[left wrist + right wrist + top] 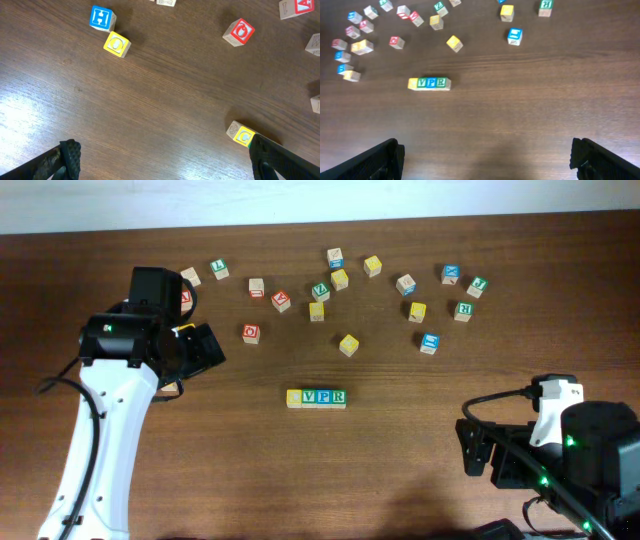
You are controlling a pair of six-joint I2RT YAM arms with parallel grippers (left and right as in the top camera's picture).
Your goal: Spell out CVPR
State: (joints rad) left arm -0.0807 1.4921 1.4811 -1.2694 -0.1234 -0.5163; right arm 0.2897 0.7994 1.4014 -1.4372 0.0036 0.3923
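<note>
Cube row [316, 397] reads CVPR, middle of surface [250, 480]. Left jaws, right jaws apart, empty. Looks finished; stay clear.

Four small natural-wood cubes lie in one straight row on the table [200, 460], letters facing up. The row runs parallel to the far edge and well away from it, roughly midway between the left and right sides. From left to right in the overhead view they are the C cube [294, 397], whose top face is yellow and whose letter is too small to read clearly, the V cube [309, 397] in green, the P cube [323, 397] in blue and the R cube [338, 397] in green. Each touches its neighbour, sides flush, all sitting flat.
</note>
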